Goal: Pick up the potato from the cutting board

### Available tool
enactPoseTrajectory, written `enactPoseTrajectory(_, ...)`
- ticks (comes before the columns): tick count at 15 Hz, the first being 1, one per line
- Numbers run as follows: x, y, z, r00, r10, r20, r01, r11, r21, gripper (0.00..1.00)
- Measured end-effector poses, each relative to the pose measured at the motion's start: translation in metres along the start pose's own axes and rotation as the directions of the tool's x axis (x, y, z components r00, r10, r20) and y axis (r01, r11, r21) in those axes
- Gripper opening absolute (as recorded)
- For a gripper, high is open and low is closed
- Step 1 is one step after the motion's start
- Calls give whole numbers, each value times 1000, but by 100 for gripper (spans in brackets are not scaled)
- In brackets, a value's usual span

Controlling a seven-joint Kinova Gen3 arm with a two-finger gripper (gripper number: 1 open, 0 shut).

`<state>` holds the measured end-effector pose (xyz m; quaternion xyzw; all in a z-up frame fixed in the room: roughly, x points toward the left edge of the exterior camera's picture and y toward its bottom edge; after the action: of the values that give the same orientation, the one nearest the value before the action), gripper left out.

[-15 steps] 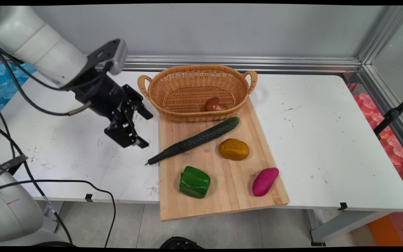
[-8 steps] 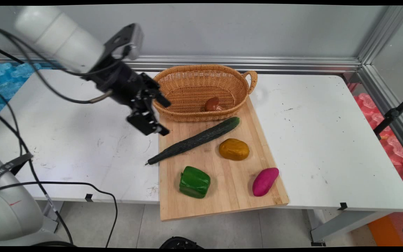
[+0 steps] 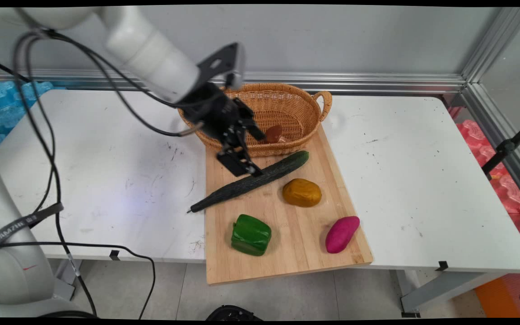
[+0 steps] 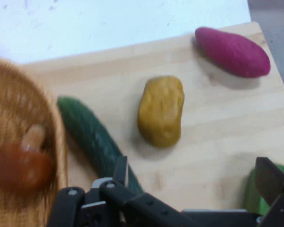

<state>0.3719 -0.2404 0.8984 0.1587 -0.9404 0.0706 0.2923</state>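
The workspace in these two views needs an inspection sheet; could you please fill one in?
Surface: white table, scuffed; wooden board overhangs its near edge.
Job's things: cucumber, potato, green pepper, purple sweet potato on the board; mushroom in the basket.
Clutter: nothing seen.
Grippers: gripper open, above the cucumber, holding nothing.
Cables: black cables hang from the arm.
Surroundings: grey wall, metal rail.

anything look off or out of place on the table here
Two things stand out. The cutting board juts past the table's near edge, and the cucumber's thin tip pokes off the board's left side. Nothing looks spilled or damaged.
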Motion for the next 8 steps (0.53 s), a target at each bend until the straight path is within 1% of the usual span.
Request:
enactPoseTrajectory(4, 19, -10, 46, 997, 72, 15, -71, 997, -28, 100)
enactPoseTrajectory(8, 29, -19, 83, 992, 118, 38, -116, 992, -49, 100)
